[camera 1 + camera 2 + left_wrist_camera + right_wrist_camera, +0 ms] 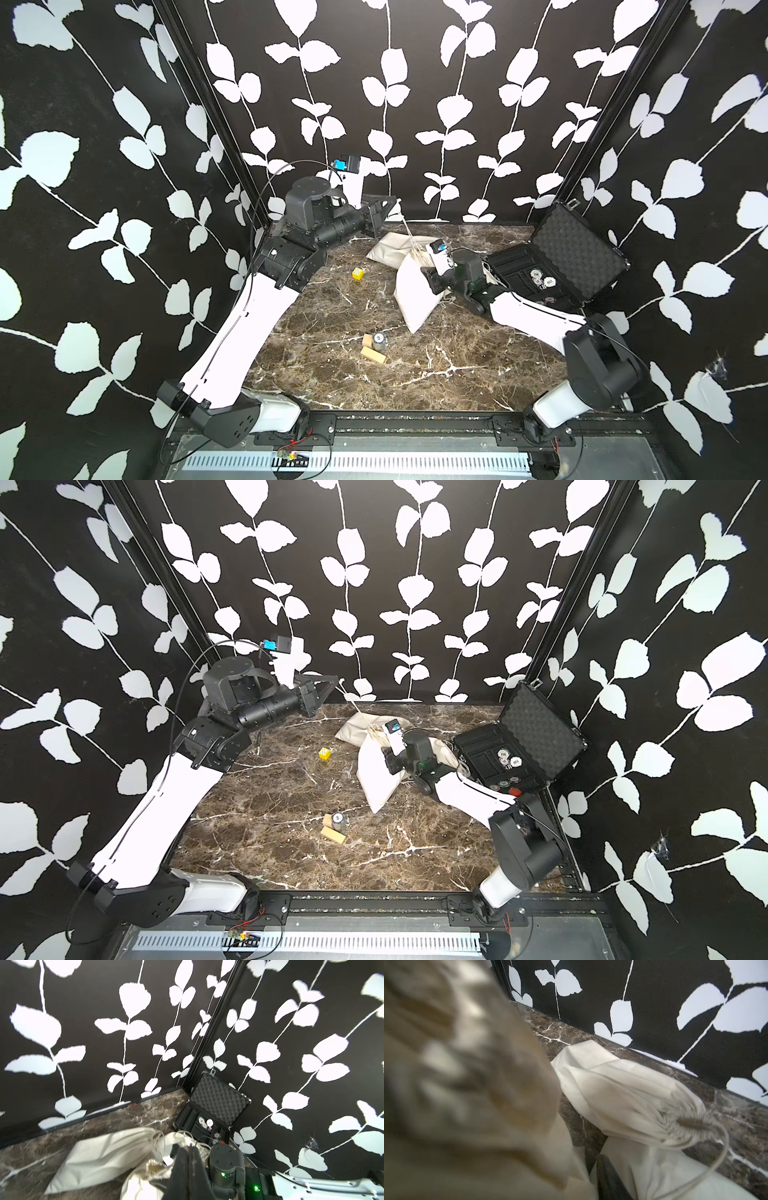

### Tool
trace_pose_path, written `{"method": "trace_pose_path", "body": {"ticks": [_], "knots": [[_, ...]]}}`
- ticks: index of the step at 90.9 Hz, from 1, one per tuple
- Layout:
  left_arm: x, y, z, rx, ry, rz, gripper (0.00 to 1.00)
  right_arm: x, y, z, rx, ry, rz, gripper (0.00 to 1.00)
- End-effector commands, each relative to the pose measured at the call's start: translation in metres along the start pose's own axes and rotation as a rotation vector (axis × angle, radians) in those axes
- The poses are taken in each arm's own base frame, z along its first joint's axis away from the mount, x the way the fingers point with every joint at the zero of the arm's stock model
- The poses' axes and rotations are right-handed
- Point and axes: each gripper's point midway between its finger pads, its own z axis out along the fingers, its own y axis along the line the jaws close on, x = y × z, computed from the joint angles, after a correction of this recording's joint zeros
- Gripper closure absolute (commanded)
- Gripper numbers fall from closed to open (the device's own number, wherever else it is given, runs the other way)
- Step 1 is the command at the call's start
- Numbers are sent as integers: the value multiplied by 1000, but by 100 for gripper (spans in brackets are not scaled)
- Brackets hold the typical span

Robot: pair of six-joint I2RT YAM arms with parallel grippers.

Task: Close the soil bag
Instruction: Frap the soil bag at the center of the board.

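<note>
left jaws: pinching taut drawstring (408,226), 12 o'clock | right jaws: at soil bag (415,299), 1 o'clock, opening

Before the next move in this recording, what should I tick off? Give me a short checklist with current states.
1. Cord grip: left claw shut on the drawstring: ok.
2. Tension: drawstring runs straight down to the bags: ok.
3. Which bag it cinches, the soil bag or the second bag behind it: cannot tell.
4. Hold: right claw gripping the soil bag's neck: no, it is opening; blurred cloth fills its wrist view.
5. Clutter: yellow die and wooden blocks lie apart from both bags: ok.
</note>
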Motion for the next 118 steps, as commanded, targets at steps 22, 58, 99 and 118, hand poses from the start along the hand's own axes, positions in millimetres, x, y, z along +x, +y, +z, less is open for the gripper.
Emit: {"method": "trace_pose_path", "body": {"ticks": [22, 58, 99, 118], "knots": [[-67, -47, -32, 160, -226, 87, 100, -119, 58, -70, -170, -278, -73, 27], [-67, -47, -29, 171, -224, 74, 100, -185, 105, -80, -237, -412, -81, 15], [-86, -41, -58, 82, -284, 110, 100, -113, 19, -14, 327, -108, -55, 70], [-113, -29, -103, -88, -364, 179, 100, 8, -58, -11, 605, 171, -74, 83]]}}
